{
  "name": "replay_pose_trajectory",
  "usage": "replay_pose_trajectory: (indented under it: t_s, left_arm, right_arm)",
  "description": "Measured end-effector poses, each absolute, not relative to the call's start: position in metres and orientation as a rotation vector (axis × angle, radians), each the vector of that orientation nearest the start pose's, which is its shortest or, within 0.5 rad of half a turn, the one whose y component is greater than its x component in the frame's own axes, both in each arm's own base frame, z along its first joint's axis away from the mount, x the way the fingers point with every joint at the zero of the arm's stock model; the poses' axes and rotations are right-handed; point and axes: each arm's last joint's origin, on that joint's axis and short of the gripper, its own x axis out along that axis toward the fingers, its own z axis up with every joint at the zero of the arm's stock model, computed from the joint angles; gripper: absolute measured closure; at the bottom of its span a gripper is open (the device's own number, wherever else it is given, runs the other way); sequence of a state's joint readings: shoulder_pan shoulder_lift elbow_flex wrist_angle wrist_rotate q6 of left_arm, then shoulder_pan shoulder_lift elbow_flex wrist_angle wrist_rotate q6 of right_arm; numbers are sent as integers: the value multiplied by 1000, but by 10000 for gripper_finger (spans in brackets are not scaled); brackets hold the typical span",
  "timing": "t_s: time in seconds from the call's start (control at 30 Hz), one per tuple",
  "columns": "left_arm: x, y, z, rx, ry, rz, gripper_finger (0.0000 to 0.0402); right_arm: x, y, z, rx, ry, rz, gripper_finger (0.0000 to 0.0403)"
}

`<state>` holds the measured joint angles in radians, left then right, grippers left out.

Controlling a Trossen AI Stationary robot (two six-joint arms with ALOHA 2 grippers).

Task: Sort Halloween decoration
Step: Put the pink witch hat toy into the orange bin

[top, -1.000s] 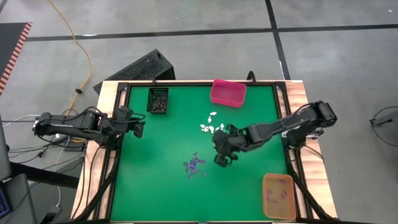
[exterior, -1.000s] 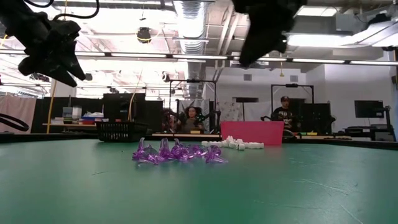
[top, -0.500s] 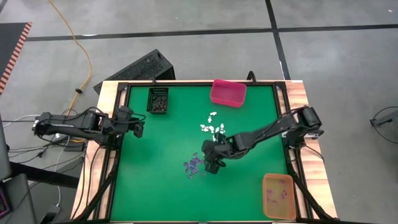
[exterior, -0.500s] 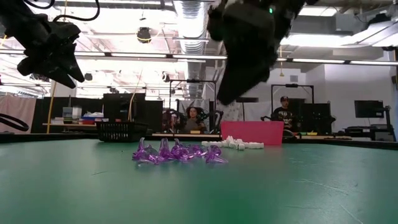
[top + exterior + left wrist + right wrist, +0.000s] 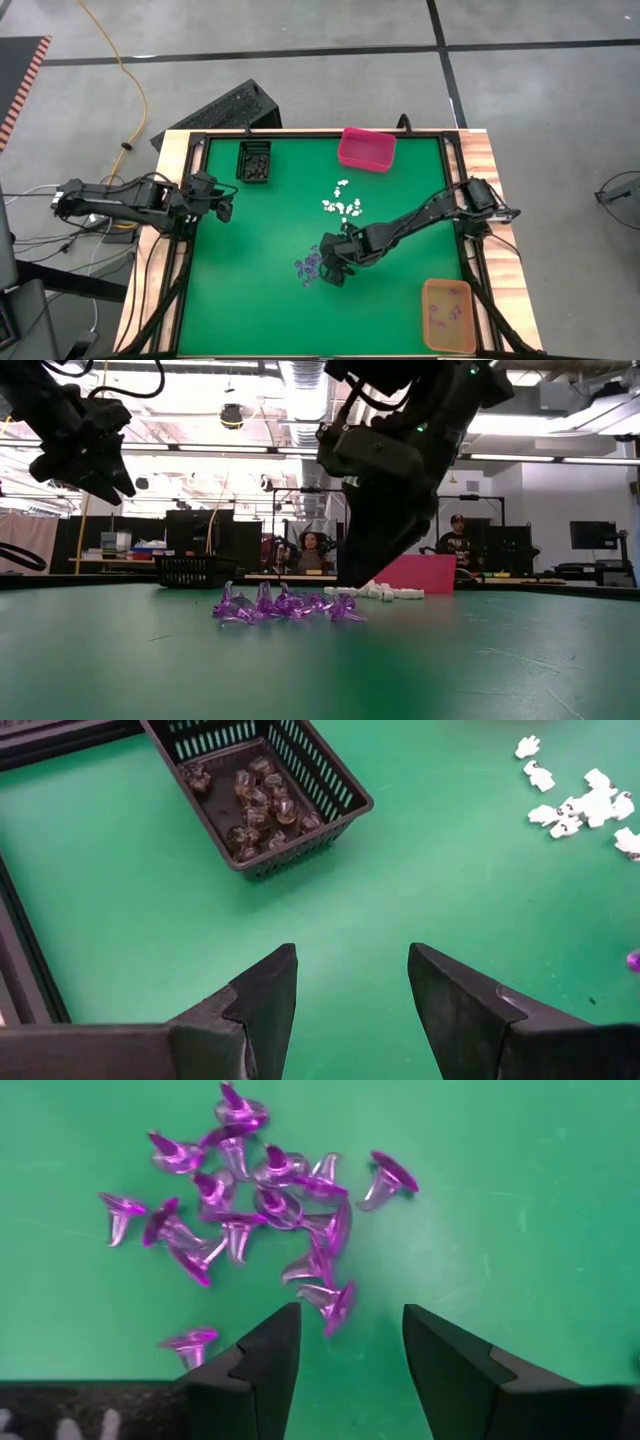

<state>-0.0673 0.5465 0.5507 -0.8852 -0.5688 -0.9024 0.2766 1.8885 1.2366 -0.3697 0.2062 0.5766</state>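
A pile of purple hat-shaped trinkets [image 5: 255,1210] lies on the green table [image 5: 260,220], also in the high view [image 5: 313,268] and low view [image 5: 285,605]. White trinkets [image 5: 342,203] lie scattered farther back, toward the pink bin. My right gripper [image 5: 350,1355] hangs open just above the mat at the pile's near-right edge [image 5: 328,272], touching nothing. My left gripper [image 5: 350,990] is open, high at the table's left edge [image 5: 222,205], near the black basket [image 5: 255,795], which holds dark trinkets.
A pink bin [image 5: 366,149] stands at the far edge, a black basket [image 5: 254,161] at the far left and an orange bin [image 5: 447,314] at the near right corner. A black frame [image 5: 300,133] rims the table. People sit in the room beyond.
My right gripper has come down and moved toward the table's left and near side, from beside the white trinkets to the purple pile. The trinkets have stayed where they were.
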Motion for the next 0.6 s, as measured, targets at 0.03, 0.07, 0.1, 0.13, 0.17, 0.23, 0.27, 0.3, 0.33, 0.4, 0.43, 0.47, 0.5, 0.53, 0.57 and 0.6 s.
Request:
replay_pose_trajectory:
  t_s: [0.03, 0.07, 0.1, 0.13, 0.17, 0.23, 0.27, 0.3, 0.33, 0.4, 0.43, 0.47, 0.5, 0.53, 0.57, 0.6]
  left_arm:
    - [99, 9, 231, -551, 562, 801, 219]
    - [99, 9, 231, -550, 561, 802, 219]
    - [99, 9, 231, -550, 560, 803, 219]
    - [99, 9, 231, -546, 560, 806, 219]
    - [99, 9, 231, -544, 558, 810, 219]
    - [99, 9, 231, -543, 556, 812, 219]
    - [99, 9, 231, -542, 556, 813, 219]
    - [99, 9, 231, -542, 556, 813, 219]
    - [99, 9, 231, -542, 556, 814, 219]
    - [99, 9, 231, -541, 556, 814, 219]
    - [99, 9, 231, -540, 557, 815, 219]
    - [99, 9, 230, -540, 558, 816, 219]
    - [99, 9, 230, -539, 559, 816, 219]
    - [99, 9, 230, -539, 559, 816, 219]
    - [99, 9, 230, -538, 559, 817, 219]
    - [99, 9, 230, -538, 560, 817, 219]
  right_arm:
    - [372, 98, 172, 289, 966, -223, 199]
    - [372, 98, 172, 293, 957, -222, 199]
    - [373, 96, 173, 297, 952, -225, 200]
    - [373, 94, 173, 298, 952, -229, 200]
    - [374, 93, 172, 299, 954, -233, 200]
    - [374, 92, 172, 299, 955, -235, 200]
    - [375, 92, 170, 300, 955, -237, 200]
    - [377, 91, 168, 305, 950, -239, 200]
    - [377, 91, 167, 310, 951, -238, 200]
    - [380, 93, 161, 324, 952, -210, 201]
    - [383, 95, 160, 336, 935, -189, 202]
    - [384, 95, 159, 338, 939, -184, 202]
    - [383, 95, 157, 339, 949, -187, 203]
    - [383, 96, 154, 342, 961, -195, 204]
    - [384, 96, 154, 356, 953, -199, 205]
    - [384, 96, 154, 359, 954, -203, 206]
